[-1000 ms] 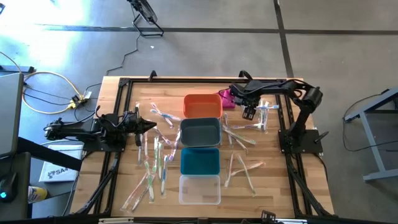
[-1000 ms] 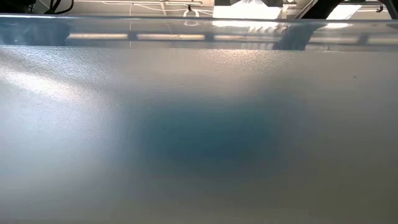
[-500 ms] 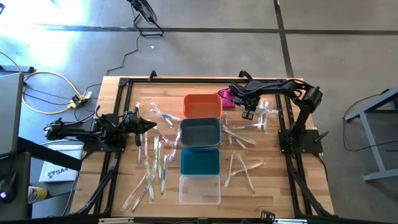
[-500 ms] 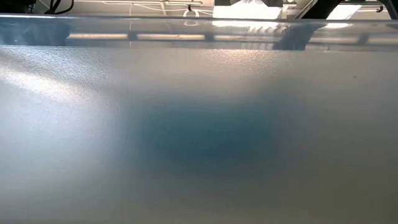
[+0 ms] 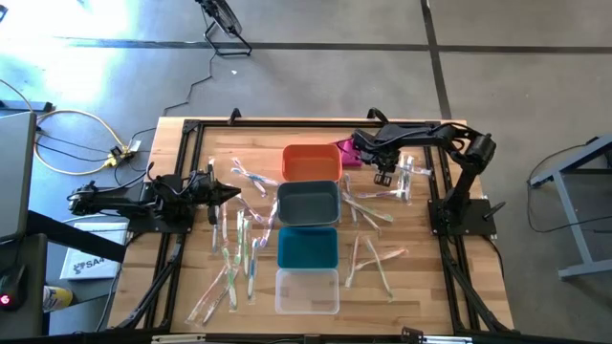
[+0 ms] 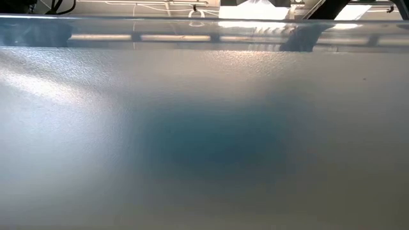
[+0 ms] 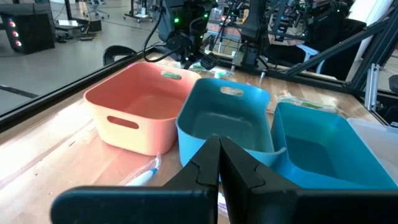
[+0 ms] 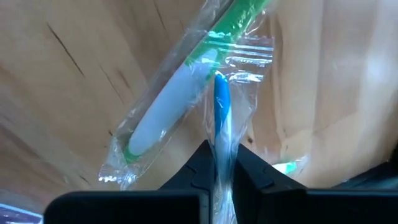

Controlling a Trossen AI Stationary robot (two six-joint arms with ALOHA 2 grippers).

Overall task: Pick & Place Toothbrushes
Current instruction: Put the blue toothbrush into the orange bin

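Observation:
Toothbrushes in clear wrappers lie scattered on the wooden table, one group left of the bins (image 5: 239, 250), others right of them (image 5: 371, 258). My right gripper (image 5: 384, 178) hangs over the far right group, shut on a blue toothbrush (image 8: 221, 106). That one is beside a green and white toothbrush (image 8: 180, 93), which lies flat on the wood. My left gripper (image 5: 234, 194) waits shut and empty at the table's left, pointing toward the bins. The low view shows mostly the clear bin's side. My right gripper pinches the blue toothbrush in its wrapper (image 8: 222, 140) between its two fingers, coming from above and pointing down. The stick runs out past the fingertips, and its wrapper overlaps the green toothbrush's wrapper. Whether the blue toothbrush is clear of the table, I cannot tell.
Four bins stand in a row down the table's middle: orange (image 5: 311, 162) farthest, then grey (image 5: 308, 204), teal (image 5: 308, 247) and clear (image 5: 308, 290). A magenta cloth lump (image 5: 349, 153) lies beside the orange bin, close to my right gripper. A black frame (image 5: 191, 129) edges the table.
My right gripper has shut on the blue toothbrush, staying over the same spot at the far right. My left arm has kept still.

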